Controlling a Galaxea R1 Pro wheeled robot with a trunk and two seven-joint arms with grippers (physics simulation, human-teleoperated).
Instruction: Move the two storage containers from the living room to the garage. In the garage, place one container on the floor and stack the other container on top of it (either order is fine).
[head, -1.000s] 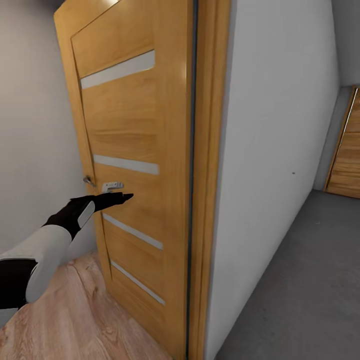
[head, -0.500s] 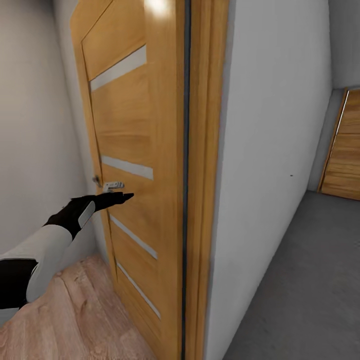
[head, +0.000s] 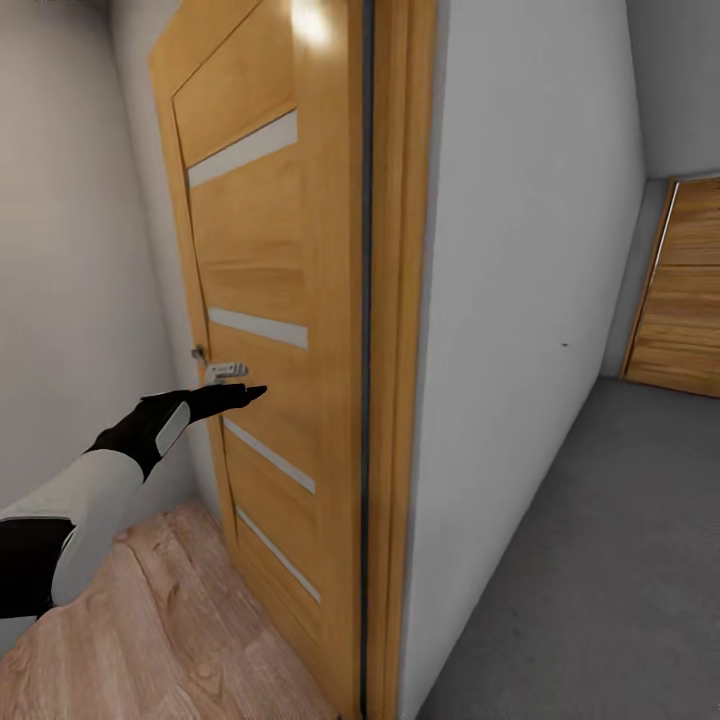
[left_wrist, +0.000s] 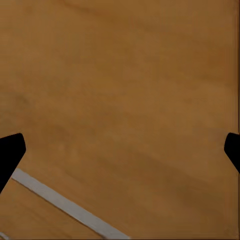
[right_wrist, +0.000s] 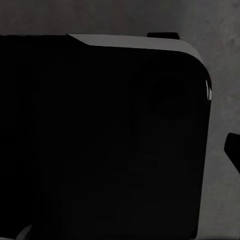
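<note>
The two storage containers are out of view. My left arm reaches forward to a wooden door (head: 270, 250) with glass strips. The left gripper (head: 250, 392) is at the door's face, just below the metal handle (head: 225, 371). In the left wrist view the left gripper (left_wrist: 120, 150) is open, its fingertips (left_wrist: 10, 152) spread wide against the wood with nothing between them. In the right wrist view one fingertip (right_wrist: 233, 149) sits far to the side, above dark grey floor (right_wrist: 220, 60) and beside a black part of the robot (right_wrist: 100, 140).
The door frame (head: 400, 350) and the end of a pale grey wall (head: 520, 300) stand straight ahead. Light wood-plank flooring (head: 150, 620) lies on the left of the wall, dark grey concrete floor (head: 600, 560) on the right. Another wooden door (head: 680, 290) stands far right.
The door has swung further away from me and looks narrower. The whole view has shifted a little, so the camera moved. The left arm holds the same pose.
</note>
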